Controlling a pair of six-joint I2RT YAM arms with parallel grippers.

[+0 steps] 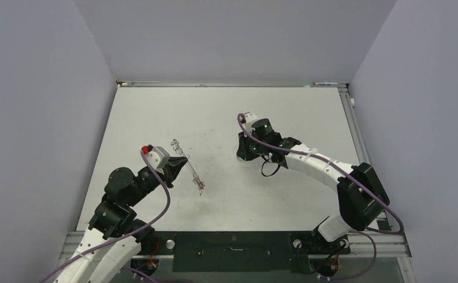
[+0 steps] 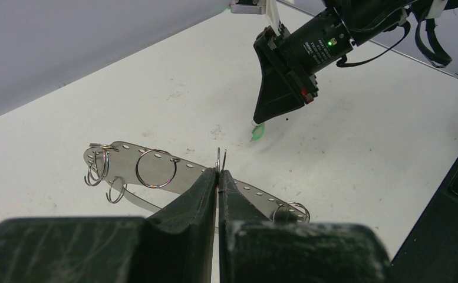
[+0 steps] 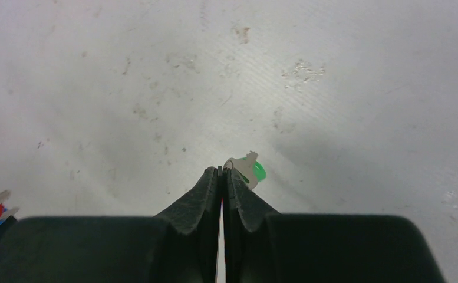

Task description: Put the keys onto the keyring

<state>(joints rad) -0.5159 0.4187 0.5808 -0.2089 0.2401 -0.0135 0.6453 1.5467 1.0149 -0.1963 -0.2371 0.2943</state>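
Keyring caught in left claw, which is clenched on the thin wire edge near mid-length. The band and its small split rings jut out to both sides, open toward the right claw. It hangs above the surface, cannot tell how far. Right claw pressed tight together, pointing down close to the surface, well apart from the keyring. Green key sits at its very tip, sticking out sideways. It looks nipped by the metal end, leaving the coloured head free for threading. Judgement: key in hand, threading not yet begun. Left side serves as a fixture steadying the ring, right side is to carry the key across. So thin a grip on so small a key could slip or twist.
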